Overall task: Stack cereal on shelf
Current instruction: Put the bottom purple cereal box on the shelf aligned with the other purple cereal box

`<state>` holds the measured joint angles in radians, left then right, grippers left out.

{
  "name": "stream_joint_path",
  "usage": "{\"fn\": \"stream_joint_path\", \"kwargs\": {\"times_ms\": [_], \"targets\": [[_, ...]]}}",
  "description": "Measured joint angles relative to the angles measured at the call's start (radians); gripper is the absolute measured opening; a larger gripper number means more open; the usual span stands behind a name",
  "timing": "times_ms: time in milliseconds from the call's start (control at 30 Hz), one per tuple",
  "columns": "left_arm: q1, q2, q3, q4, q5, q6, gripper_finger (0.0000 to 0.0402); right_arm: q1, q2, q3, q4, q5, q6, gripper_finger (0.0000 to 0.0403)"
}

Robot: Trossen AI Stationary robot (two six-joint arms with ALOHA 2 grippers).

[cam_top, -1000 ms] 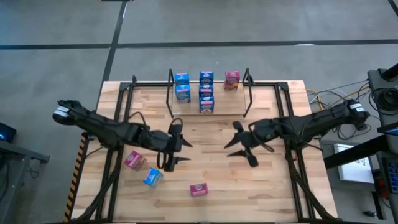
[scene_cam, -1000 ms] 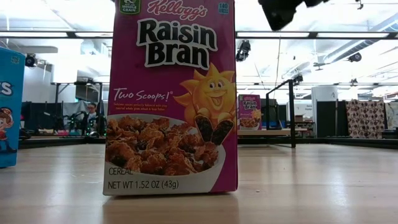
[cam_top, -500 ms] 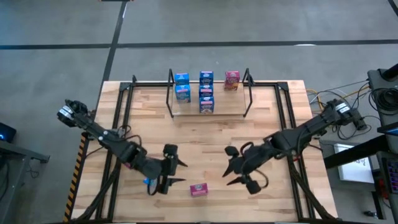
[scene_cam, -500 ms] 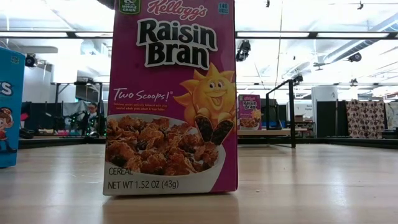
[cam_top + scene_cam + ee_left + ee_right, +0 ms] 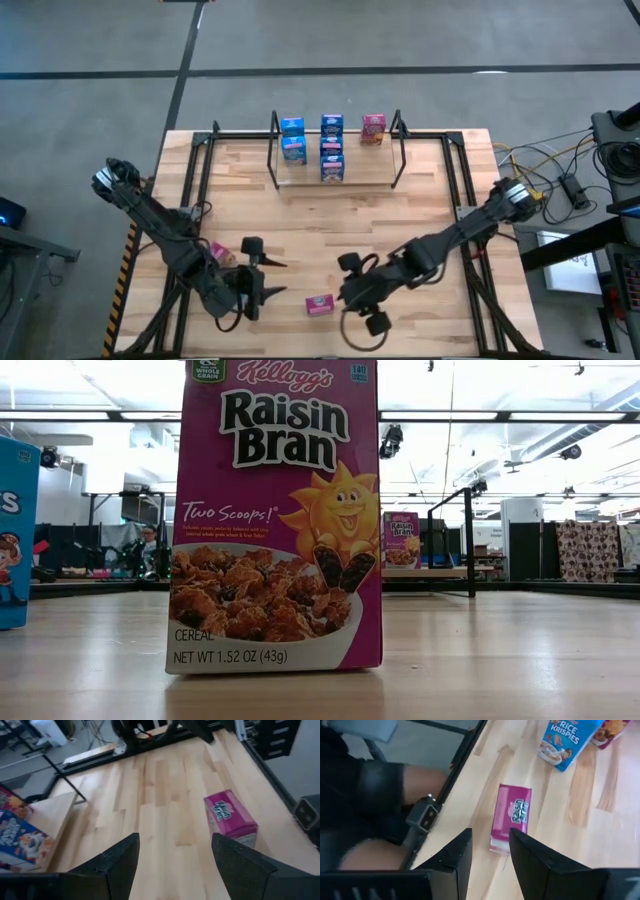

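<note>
Tabletop (image 5: 400, 215): pale wood planks, visible grain, edged by a black tube frame.

Left tool (image 5: 262, 278): I see its two dark, matte, wedge-shaped fingers (image 5: 116, 862) spread apart with nothing between them. Ahead of it and off to one side stands a pink box (image 5: 231, 817), a small glossy cardboard block upright on the wood. A blue box (image 5: 20, 839) and another pink one show beside the tool, both cut off at the frame edge.

Right tool (image 5: 362, 292): fingers (image 5: 455, 854) stand part-way apart with a gap between them, gripping nothing. The same pink box (image 5: 512, 824) sits just ahead of the tips, partly hidden behind them. A blue Rice Krispies box (image 5: 566, 742) lies farther out, tilted, top cut off.

From above, the pink box (image 5: 320, 304) sits between the two tools, touching neither that I can make out.

Shelf (image 5: 337, 178): thin black posts, wooden tier, far from both tools across the tabletop; blue and pink boxes stand on it, count hard to make out.

Low view: a Raisin Bran front (image 5: 276, 515) fills about a third of the frame, hiding part of the scene.
</note>
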<state>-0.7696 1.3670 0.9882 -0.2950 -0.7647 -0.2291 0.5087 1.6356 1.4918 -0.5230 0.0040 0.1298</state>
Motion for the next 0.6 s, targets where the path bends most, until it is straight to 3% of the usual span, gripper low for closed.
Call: {"fn": "stream_joint_path", "kwargs": {"times_ms": [400, 600], "targets": [[0.000, 0.001, -0.001, 0.026, -0.036, -0.016, 0.0232, 0.000, 0.131, 0.088, 0.003, 0.009, -0.126, 0.0088], [0.000, 0.001, -0.001, 0.037, -0.040, -0.016, 0.0232, 0.006, 0.129, 0.087, 0.004, 0.103, -0.143, 0.0069]]}}
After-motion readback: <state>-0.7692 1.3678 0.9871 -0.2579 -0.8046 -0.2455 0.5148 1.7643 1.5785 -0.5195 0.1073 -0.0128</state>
